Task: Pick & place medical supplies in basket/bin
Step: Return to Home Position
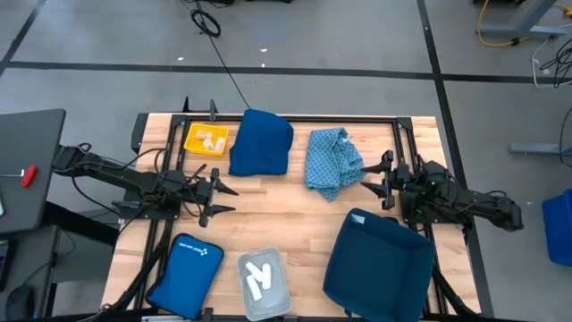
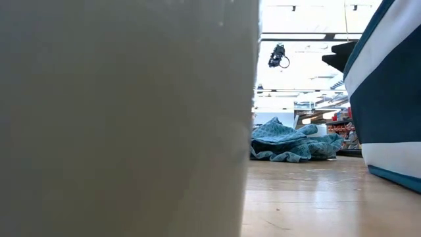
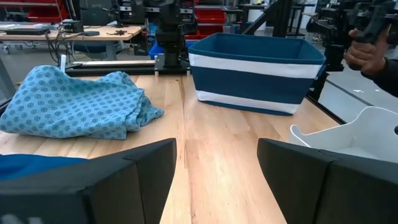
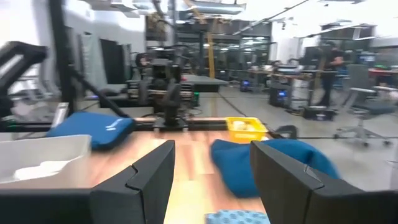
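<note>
White bandages [image 1: 259, 277] lay in the gray bin [image 1: 241, 288] at the desk's [image 1: 286, 215] edge beside the pouch [image 1: 188, 273]; left claw [image 3: 216, 152] and right claw [image 4: 211, 155] stood apart, empty, so you needed only withdraw both level.

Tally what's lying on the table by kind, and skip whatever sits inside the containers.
Cloths: 2, a dark blue cloth and a patterned light blue cloth
Containers: 3, a yellow tray, a gray bin and a blue basket
Pouches: 1, a blue zip pouch
Total: 6
</note>
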